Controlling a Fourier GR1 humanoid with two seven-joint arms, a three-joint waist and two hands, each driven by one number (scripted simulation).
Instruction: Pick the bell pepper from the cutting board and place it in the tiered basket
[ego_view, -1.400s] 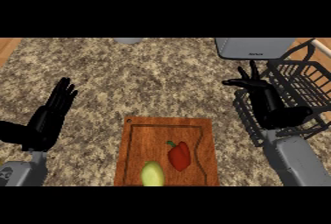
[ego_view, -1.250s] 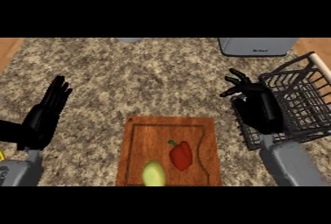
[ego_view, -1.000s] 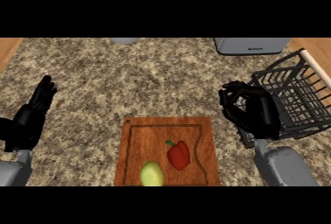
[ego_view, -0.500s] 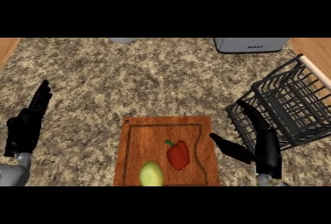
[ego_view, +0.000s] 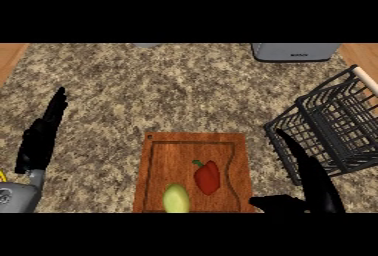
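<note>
A red bell pepper (ego_view: 207, 176) lies on the wooden cutting board (ego_view: 188, 150), right of centre, beside a pale green fruit (ego_view: 176, 198). The black wire tiered basket (ego_view: 332, 127) stands at the right edge of the counter. My right hand (ego_view: 310, 175) is low at the bottom right, just off the board's right edge, fingers straight and pointing up toward the basket, thumb stretched left toward the board. It holds nothing and is apart from the pepper. My left hand (ego_view: 43, 137) stands open at the left edge, seen edge-on, fingers up.
A grey appliance (ego_view: 295, 51) sits at the back right. The granite counter (ego_view: 148, 90) spreads behind the board. Wooden strips show at the far left and right corners.
My right hand has come down and back from in front of the basket to the board's right edge, its fingers straightening. The basket has turned and sits nearer the front. The left hand turned edge-on.
</note>
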